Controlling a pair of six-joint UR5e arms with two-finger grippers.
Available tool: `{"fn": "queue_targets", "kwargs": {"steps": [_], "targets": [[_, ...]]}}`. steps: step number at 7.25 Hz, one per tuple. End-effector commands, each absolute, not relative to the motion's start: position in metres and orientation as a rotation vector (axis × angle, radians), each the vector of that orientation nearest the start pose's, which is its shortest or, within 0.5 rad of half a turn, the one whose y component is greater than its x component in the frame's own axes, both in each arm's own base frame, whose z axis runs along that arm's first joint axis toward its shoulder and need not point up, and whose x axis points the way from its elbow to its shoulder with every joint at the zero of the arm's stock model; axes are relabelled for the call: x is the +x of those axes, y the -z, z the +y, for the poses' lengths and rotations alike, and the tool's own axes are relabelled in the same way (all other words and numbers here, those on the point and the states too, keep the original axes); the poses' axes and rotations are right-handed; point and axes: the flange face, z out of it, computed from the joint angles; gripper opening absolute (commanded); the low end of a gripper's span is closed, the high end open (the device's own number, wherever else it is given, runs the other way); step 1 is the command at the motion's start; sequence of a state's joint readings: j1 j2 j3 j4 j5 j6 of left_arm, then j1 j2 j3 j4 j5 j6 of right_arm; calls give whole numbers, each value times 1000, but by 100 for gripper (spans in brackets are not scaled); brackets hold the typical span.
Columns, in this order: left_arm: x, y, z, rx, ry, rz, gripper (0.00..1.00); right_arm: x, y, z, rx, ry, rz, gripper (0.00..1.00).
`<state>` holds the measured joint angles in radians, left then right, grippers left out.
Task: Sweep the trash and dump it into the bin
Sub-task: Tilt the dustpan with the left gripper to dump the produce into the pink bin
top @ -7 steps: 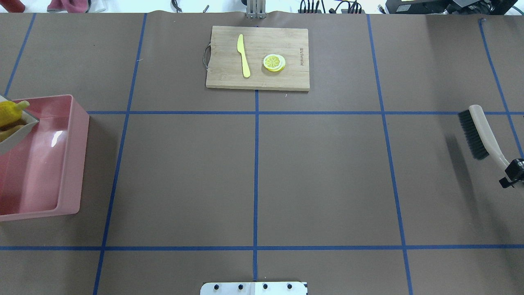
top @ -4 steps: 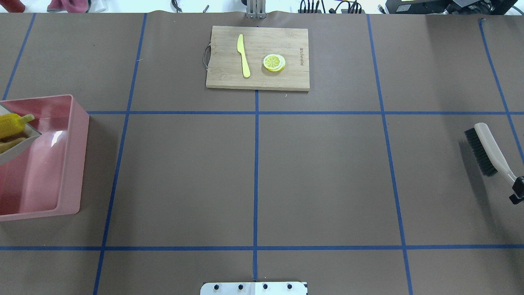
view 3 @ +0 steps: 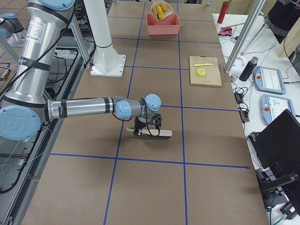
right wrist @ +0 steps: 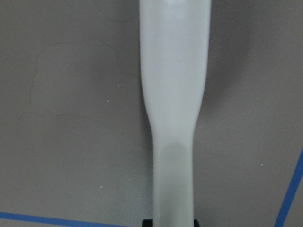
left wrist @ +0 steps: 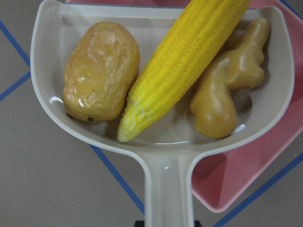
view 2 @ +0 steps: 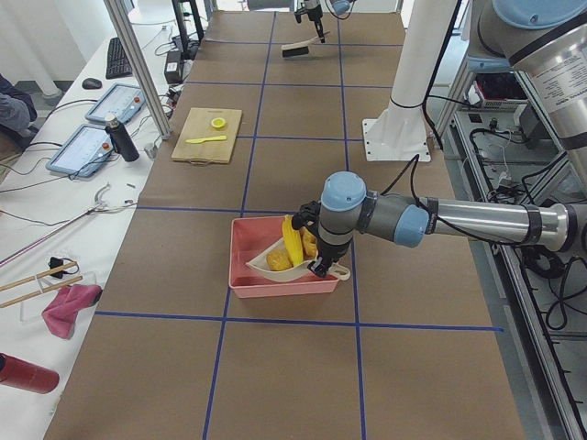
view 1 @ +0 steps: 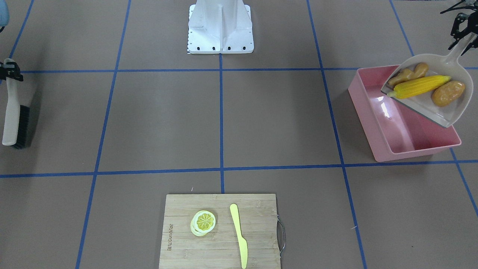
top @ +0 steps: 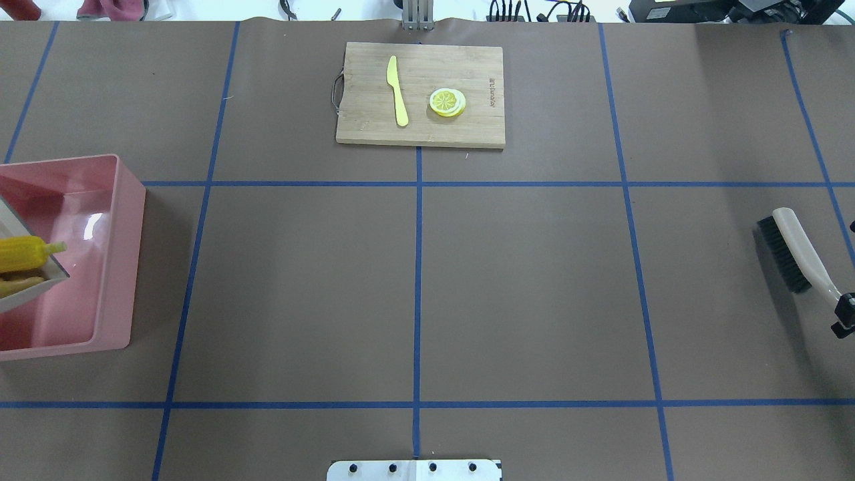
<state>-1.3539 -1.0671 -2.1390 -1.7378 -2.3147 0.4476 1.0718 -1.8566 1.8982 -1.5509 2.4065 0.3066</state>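
Left gripper [left wrist: 164,222] clamps the handle of the dustpan [view 1: 448,112], which tilts over the bin [view 1: 410,149] at the table's left end. Right gripper [view 1: 11,71], at the far right, clamps the brush [view 1: 11,116] by its handle. On the dustpan lie the corn [view 1: 420,86], potato [view 1: 448,93] and ginger [view 1: 407,76], with the corn between the other two.

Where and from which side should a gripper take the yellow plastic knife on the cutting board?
Probably by the handle, the narrow straight end of the knife nearer the robot, coming straight down with fingers across its width. It lies flat on the cutting board, so a side approach finds no edge; the lemon slice lies apart, leaving room.
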Motion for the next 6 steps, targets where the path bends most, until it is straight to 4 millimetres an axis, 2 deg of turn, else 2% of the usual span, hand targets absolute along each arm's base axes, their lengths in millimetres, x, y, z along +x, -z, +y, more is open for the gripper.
{"fn": "queue_targets", "kwargs": {"steps": [1,3,4,5,6], "targets": [[-2,-553,-309,259,-860,690,0,-132,-619,-360,-283,212,-788,0],[-8,-542,-318,200,-931,644,0,-137,-622,-363,-292,216,-787,1],[-15,-536,-328,188,-942,638,0,-138,-622,-363,-291,217,-785,35],[-16,-532,-334,165,-956,623,0,-138,-621,-365,-288,215,-786,62],[-16,-529,-340,158,-952,624,0,-139,-620,-365,-287,216,-788,72]]}}
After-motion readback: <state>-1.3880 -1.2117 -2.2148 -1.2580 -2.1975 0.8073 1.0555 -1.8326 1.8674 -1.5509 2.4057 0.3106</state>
